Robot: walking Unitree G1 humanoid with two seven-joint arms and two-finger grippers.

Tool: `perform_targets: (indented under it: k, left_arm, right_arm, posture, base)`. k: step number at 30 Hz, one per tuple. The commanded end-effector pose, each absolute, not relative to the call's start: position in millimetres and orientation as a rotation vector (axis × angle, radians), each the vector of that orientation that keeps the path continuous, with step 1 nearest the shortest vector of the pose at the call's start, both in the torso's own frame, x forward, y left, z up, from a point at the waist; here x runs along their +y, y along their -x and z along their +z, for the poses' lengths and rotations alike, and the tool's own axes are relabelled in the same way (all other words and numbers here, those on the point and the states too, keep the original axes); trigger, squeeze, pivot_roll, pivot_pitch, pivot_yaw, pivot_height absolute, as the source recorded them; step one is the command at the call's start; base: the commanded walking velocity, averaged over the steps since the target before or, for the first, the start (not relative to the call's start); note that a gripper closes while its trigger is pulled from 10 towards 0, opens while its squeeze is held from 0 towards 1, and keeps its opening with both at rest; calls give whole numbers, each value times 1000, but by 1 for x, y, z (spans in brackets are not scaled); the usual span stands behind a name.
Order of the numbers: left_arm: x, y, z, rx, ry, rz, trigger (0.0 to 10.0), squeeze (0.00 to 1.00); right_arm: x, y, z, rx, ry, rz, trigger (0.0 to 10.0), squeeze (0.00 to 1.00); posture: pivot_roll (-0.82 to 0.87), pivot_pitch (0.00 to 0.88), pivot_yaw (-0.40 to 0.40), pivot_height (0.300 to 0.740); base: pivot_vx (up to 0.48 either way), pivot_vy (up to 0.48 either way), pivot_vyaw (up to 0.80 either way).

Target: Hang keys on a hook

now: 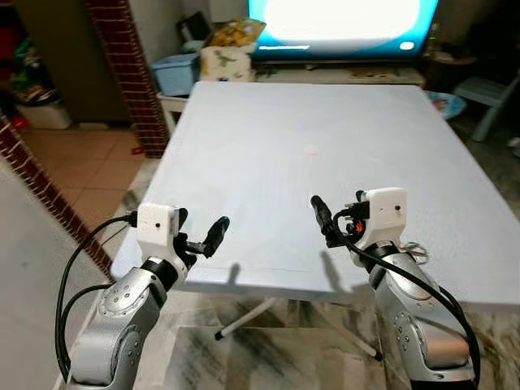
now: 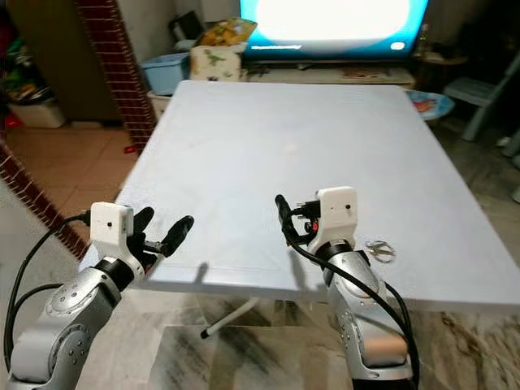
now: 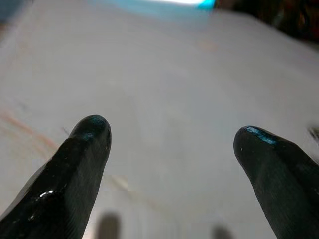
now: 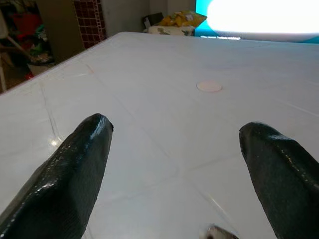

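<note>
1. Keys (image 2: 379, 251) on a metal ring lying flat on the white table (image 1: 309, 154), near its front edge at about 5 o'clock of the tabletop, just to the outer side of the right arm's wrist and behind its fingertips.
2. Right gripper (image 1: 323, 218) held low over the table's front edge, black fingers pointing toward 11 o'clock, spread wide apart with nothing between them; a glint of metal, probably the keys, at the lower edge of the right wrist view (image 4: 219, 232).
3. Left gripper (image 1: 210, 237) hovering at the table's front-left corner, about 7 o'clock of the tabletop, fingers pointing toward 2 o'clock, likewise spread wide and empty; bare tabletop ahead of its fingertips (image 3: 89, 134).
4. Small round pale mark (image 1: 310, 149) near the middle of the table, at 12 o'clock from the right gripper.
5. Beyond the far edge at 12 o'clock, a bright lit screen (image 1: 341, 20) on a low stand.
6. At 11 o'clock, a white patterned cushion with a yellow bag on top, and a light blue bin (image 1: 175, 71) beside it.
7. At 10 o'clock, a red brick pillar (image 1: 130, 73) next to the table's left side; orange floor tiles past it.
8. At 2 o'clock, a pale blue stool (image 1: 491, 93) off the table's far-right corner.
</note>
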State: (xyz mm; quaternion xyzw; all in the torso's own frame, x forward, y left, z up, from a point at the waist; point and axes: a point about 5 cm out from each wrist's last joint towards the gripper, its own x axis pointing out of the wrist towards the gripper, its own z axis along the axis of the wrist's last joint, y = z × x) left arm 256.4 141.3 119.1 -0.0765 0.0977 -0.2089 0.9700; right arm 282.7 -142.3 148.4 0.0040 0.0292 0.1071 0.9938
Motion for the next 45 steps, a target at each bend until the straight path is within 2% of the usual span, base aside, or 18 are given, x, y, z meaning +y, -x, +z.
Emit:
perform_targets:
  k: [1, 14, 24, 34, 43, 44, 45]
  left_arm:
    - [133, -252, 117, 224, 138, -493, 10000, 0]
    - [129, -244, 111, 289, 107, -613, 10000, 0]
    - [125, -238, 110, 329, 103, -718, 10000, 0]
    - [124, -233, 112, 353, 110, -749, 10000, 0]
    - [125, -227, 111, 396, 118, -782, 10000, 0]
    - [125, -227, 111, 400, 119, -785, 10000, 0]
    - [125, -227, 111, 400, 119, -785, 10000, 0]
  right_arm:
    - [-153, -282, 143, 91, 4, 159, 10000, 0]
    - [-159, -279, 115, 257, 20, 122, 10000, 0]
    - [-163, -294, 111, 277, 1, 160, 10000, 0]
    - [-155, -307, 109, 281, -8, 239, 10000, 0]
    - [-147, -305, 104, 322, -63, 311, 10000, 0]
    - [-146, -305, 102, 337, -64, 322, 9294, 0]
    - [-146, -305, 102, 337, -64, 322, 9294, 0]
  posture:
    - [-15, 68, 43, 740]
    - [-8, 77, 56, 740]
    - [0, 84, 66, 740]
    - [17, 97, 71, 740]
    - [25, 104, 71, 740]
    - [25, 106, 73, 740]
    - [25, 106, 73, 740]
  base:
    - [0, 0, 0]
    - [0, 0, 0]
    - [0, 0, 0]
    - [0, 0, 0]
    - [0, 0, 0]
    - [0, 0, 0]
    - [0, 0, 0]
